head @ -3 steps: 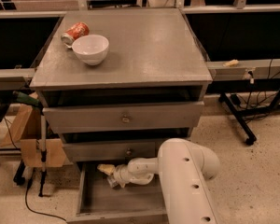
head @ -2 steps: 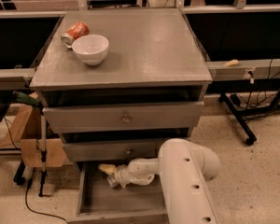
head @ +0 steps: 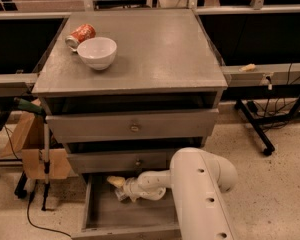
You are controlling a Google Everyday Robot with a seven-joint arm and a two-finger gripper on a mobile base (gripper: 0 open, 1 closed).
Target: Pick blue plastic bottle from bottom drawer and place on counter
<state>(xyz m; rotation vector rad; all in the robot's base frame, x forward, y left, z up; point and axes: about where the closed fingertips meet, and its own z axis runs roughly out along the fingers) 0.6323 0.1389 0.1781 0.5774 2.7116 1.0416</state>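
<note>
The bottom drawer [head: 97,211] is pulled open at the foot of the grey cabinet. My white arm reaches down into it from the right. The gripper [head: 117,185] is at the drawer's back left, just under the middle drawer's front. A small pale clear shape [head: 122,194] lies right at the gripper's tip and may be the blue plastic bottle; I cannot tell whether it is held. The counter [head: 160,49] is the flat grey top of the cabinet.
A white bowl [head: 97,52] and an orange-red soda can [head: 81,34] lying on its side sit at the counter's back left. The two upper drawers [head: 135,126] stand slightly open. A cardboard box [head: 32,146] and a stand are left of the cabinet, and desk legs with cables are to the right.
</note>
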